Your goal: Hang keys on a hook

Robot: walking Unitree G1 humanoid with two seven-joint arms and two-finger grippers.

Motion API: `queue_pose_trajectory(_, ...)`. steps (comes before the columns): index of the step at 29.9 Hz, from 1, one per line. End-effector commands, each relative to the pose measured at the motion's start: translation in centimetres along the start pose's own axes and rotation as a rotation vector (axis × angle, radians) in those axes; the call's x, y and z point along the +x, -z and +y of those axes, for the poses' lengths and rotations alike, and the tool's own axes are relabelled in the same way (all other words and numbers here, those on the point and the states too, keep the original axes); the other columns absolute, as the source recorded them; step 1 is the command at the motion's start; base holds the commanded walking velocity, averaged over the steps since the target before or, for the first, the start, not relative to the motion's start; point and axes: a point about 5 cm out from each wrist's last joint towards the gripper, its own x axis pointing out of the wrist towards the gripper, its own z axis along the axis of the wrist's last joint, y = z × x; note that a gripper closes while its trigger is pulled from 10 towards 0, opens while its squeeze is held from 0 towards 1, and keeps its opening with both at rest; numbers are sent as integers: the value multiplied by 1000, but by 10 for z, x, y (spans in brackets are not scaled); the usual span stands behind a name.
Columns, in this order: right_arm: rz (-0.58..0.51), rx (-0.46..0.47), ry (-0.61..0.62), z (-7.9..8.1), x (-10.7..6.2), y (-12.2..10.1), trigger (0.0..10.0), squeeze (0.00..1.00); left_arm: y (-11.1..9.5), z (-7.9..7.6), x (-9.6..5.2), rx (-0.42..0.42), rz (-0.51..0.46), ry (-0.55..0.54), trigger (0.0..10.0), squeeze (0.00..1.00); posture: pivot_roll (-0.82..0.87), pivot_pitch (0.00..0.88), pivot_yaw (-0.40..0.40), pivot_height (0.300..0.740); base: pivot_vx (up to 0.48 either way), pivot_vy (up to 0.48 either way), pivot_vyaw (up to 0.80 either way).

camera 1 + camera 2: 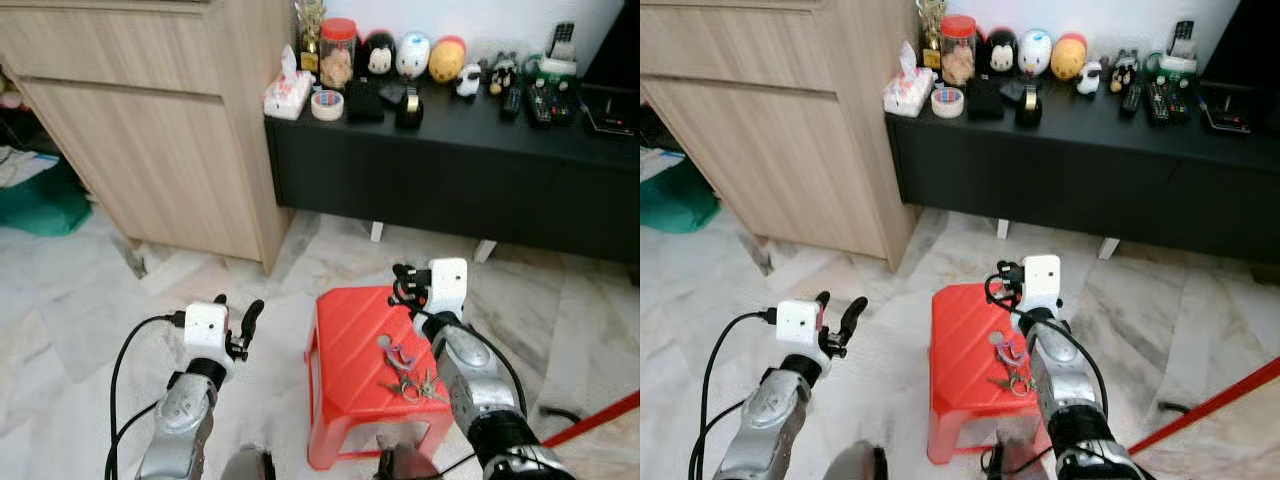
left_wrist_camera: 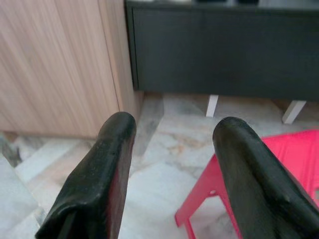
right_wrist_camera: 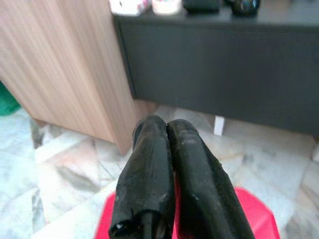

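Metal keys lie on the ribbed red plastic stool — untouched.

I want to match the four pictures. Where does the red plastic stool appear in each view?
Left eye view: red plastic stool, lower centre.
Right eye view: lower centre.
Left wrist view: just past the open left gripper, stool corner.
Right wrist view: beneath the shut right gripper, stool top.
Shared landmark: long black cabinet.

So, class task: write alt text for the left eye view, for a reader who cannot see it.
Keys lie on a red stool on a marble floor, between the robot's open left hand and shut right hand. Behind stand a wooden cabinet and a black bench lined with toys.
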Motion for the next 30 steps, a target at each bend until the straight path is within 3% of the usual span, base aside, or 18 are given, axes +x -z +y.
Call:
queue_pose_trajectory(1,2,-2,-11,1,-1,-1,10000,0,-1,0,0,3,-8,7,10000,0,84,52,-16,740,0,0,0)
queue_pose_trajectory(14,55,-64,-90,7,-3,-3,10000,0,-6,-3,2,30,-30,65,10000,0,78,29,-11,740,0,0,0)
queue_pose_trajectory(17,81,-67,-149,16,-4,-5,10000,0,-9,-9,3,40,-31,131,10000,0,79,28,-13,740,0,0,0)
queue_pose_trajectory(19,83,-60,-221,27,-5,-14,10000,0,-14,-20,2,54,-27,261,10000,0,79,29,-14,740,0,0,0)
queue_pose_trajectory(20,83,-60,-221,27,-5,-14,10000,0,-14,-20,2,54,-27,261,10000,0,79,29,-14,740,0,0,0)
queue_pose_trajectory(22,100,-29,-224,30,-6,-22,10000,0,-18,-28,1,73,-10,370,10000,0,78,40,-16,740,0,0,0)
queue_pose_trajectory(26,92,-52,-274,38,-8,-29,10000,0,-20,-32,-1,82,-1,429,10000,0,78,45,-17,740,0,0,0)
queue_pose_trajectory(28,96,-51,-331,49,-11,-38,10000,0,-27,-38,-1,68,-5,492,10000,0,79,47,-20,740,0,0,0)
queue_pose_trajectory(30,129,-48,-344,55,-14,-40,10000,0,-29,-40,-2,111,3,532,10000,0,78,56,-22,740,0,0,0)
